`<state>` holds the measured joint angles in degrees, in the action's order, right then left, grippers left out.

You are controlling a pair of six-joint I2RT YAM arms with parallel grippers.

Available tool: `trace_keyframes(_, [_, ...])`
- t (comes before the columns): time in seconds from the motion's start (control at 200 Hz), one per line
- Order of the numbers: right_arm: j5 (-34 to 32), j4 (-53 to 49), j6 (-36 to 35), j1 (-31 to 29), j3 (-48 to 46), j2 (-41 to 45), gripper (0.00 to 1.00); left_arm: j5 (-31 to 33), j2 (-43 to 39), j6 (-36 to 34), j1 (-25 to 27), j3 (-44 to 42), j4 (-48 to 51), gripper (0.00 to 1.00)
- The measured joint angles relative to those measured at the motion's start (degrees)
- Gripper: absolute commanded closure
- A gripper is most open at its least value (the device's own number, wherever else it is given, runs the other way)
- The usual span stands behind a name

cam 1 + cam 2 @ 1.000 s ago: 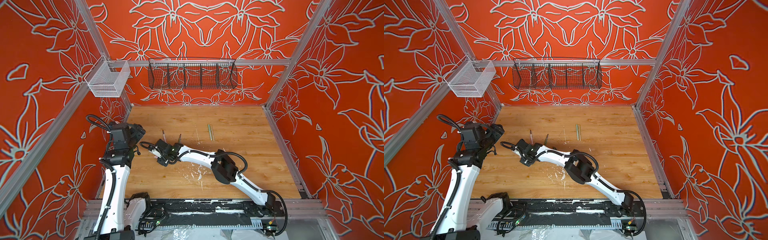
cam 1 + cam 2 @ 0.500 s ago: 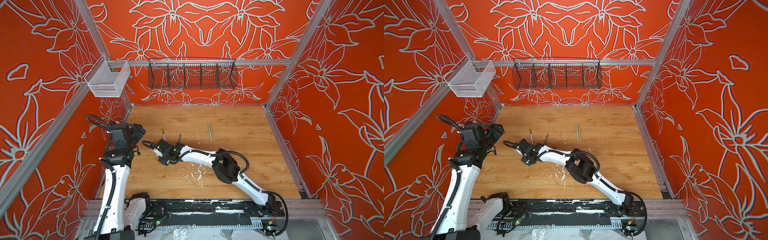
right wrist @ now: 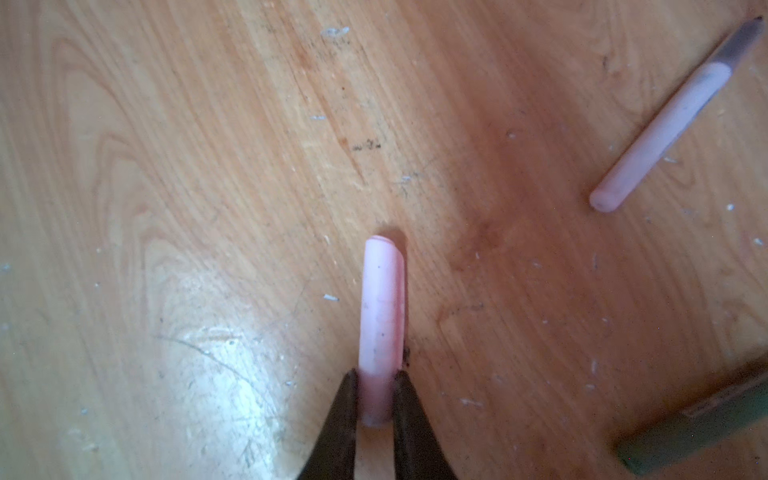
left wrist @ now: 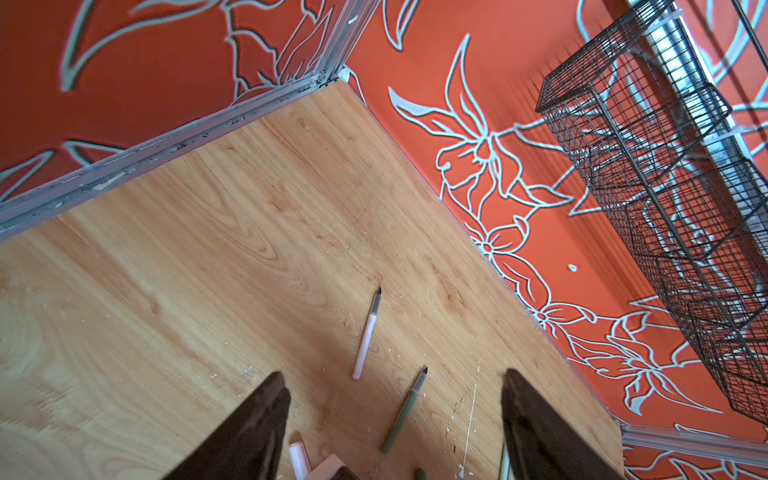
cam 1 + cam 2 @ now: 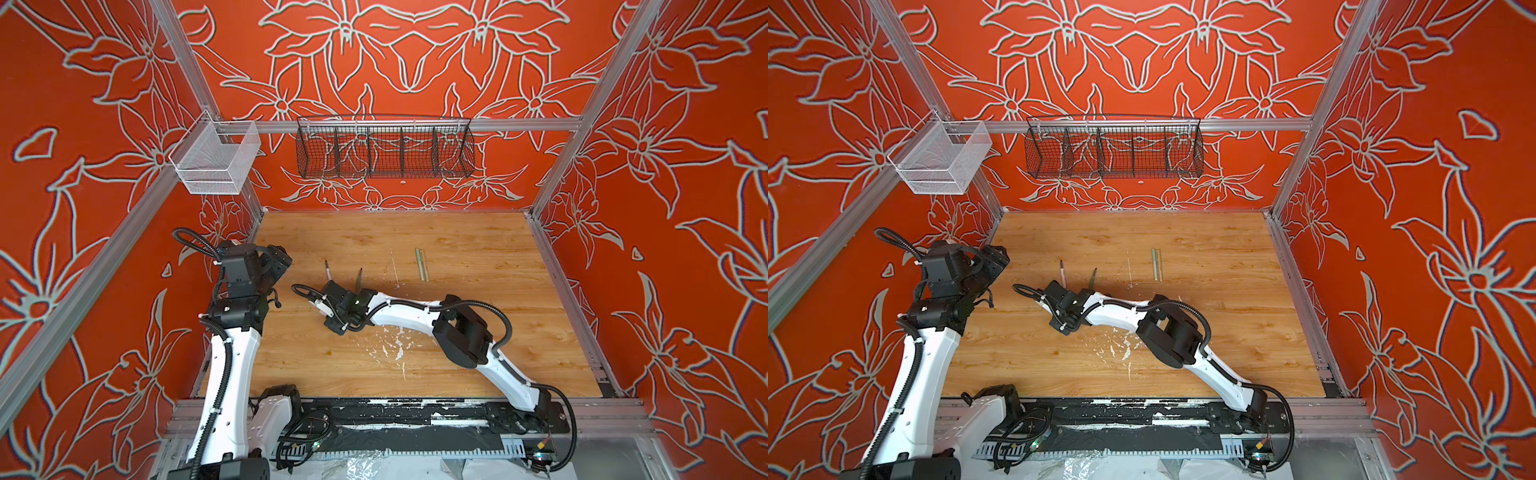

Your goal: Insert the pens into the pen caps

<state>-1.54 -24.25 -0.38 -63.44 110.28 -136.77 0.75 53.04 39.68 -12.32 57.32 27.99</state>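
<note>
My right gripper (image 3: 376, 378) is shut on the near end of a pale pink pen cap (image 3: 381, 307), low over the wooden floor. The cap also shows in the left wrist view (image 4: 299, 455). The pale pink pen (image 3: 665, 120) (image 5: 328, 270) lies just beyond it, dark tip pointing away. Beside that lies the dark green pen (image 4: 405, 409) (image 5: 358, 279). Two more sticks (image 5: 422, 264), light green and tan, lie side by side further right. My left gripper (image 4: 392, 382) hangs open and empty above the left side, looking down on the pens.
A black wire basket (image 5: 384, 149) hangs on the back wall and a white mesh basket (image 5: 216, 160) on the left rail. White paint flecks (image 5: 395, 345) dot the floor. Orange walls close in three sides. The right arm (image 5: 457, 328) stretches across the middle.
The right gripper's jaws have closed the last bit onto the pink cap, and its wrist has shifted slightly to the right. The left arm has not moved.
</note>
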Motion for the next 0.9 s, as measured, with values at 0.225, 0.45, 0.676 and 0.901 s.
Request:
trace_keyframes(0.225, [-1.18, 2.97, 0.87, 0.00, -6.49, 4.44, 0.84, -0.87, 0.48, 0.04, -0.02, 0.00, -0.98, 0.22])
trace_keyframes(0.45, [-2.62, 6.12, 1.84, 0.00, -10.64, 8.41, 0.85, -2.08, 1.38, 0.22, -0.02, 0.00, -2.14, 0.23])
trace_keyframes(0.676, [-4.59, 8.68, 3.48, 0.50, -19.96, 15.17, 0.85, -3.89, 3.26, 0.26, -0.07, -0.02, -3.87, 0.25])
trace_keyframes(0.901, [-8.48, 9.66, 6.67, 3.91, -34.25, 28.30, 0.86, -5.44, 8.83, -0.02, 2.36, -0.22, -6.60, 0.25])
